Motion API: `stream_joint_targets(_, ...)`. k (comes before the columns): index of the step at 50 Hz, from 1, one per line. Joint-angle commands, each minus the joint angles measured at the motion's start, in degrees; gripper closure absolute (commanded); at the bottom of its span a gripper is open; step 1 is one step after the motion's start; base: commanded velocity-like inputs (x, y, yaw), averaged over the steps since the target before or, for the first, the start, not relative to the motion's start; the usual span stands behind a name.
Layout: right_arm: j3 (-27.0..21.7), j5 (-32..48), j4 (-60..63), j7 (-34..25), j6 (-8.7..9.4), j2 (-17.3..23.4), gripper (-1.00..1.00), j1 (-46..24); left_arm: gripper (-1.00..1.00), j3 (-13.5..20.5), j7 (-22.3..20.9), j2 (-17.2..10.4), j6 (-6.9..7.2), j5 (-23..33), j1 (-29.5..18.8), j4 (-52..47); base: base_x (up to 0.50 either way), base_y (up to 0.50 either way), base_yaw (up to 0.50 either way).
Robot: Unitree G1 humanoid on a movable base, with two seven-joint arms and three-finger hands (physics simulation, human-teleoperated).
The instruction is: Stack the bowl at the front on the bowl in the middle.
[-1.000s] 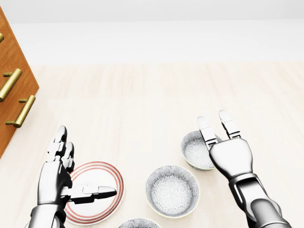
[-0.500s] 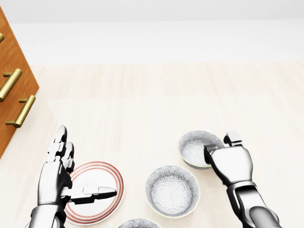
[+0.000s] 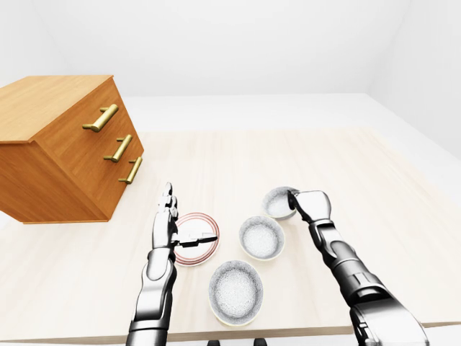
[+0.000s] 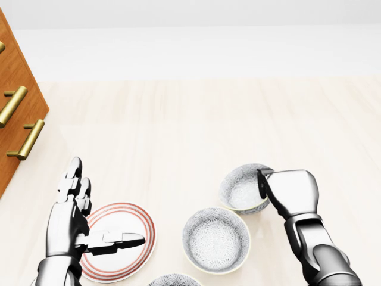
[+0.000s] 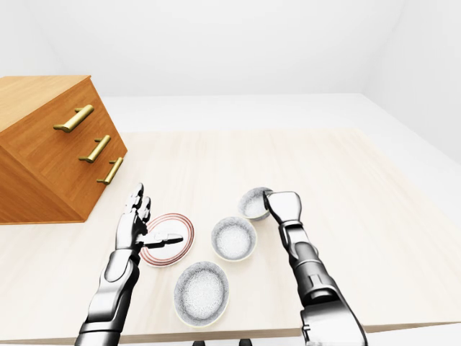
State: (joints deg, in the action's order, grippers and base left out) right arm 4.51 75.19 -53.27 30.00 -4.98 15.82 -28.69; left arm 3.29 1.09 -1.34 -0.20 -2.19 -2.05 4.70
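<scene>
Since a second ago the right hand (image 4: 290,193) has folded its fingers onto the far bowl (image 4: 241,189), which has shifted slightly left.

This bowl seems to rest on the counter (image 4: 178,131), just up and right of the middle bowl (image 4: 215,239) in the head view, with the hand pinching its right rim. The lift should probably go straight up and level, clear the middle bowl's rim, and centre before letting go. The left hand (image 4: 70,221) hovers splayed over the plate (image 4: 149,238), out of the way.

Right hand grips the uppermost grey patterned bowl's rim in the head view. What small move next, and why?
Probably lift the gripped grey patterned bowl a little: the right hand pinches its rim, and the middle patterned bowl lies just lower-left of it in the head view.
</scene>
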Motion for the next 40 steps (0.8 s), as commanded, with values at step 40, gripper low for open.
stream_joint_targets(40, -9.07, -32.02, 35.85, -19.59, -0.02, -2.67, 1.0, 7.31, -1.0, 0.09, 0.26, 0.0, -0.82, 0.46, 0.4, 0.0, 0.0, 0.0, 0.0)
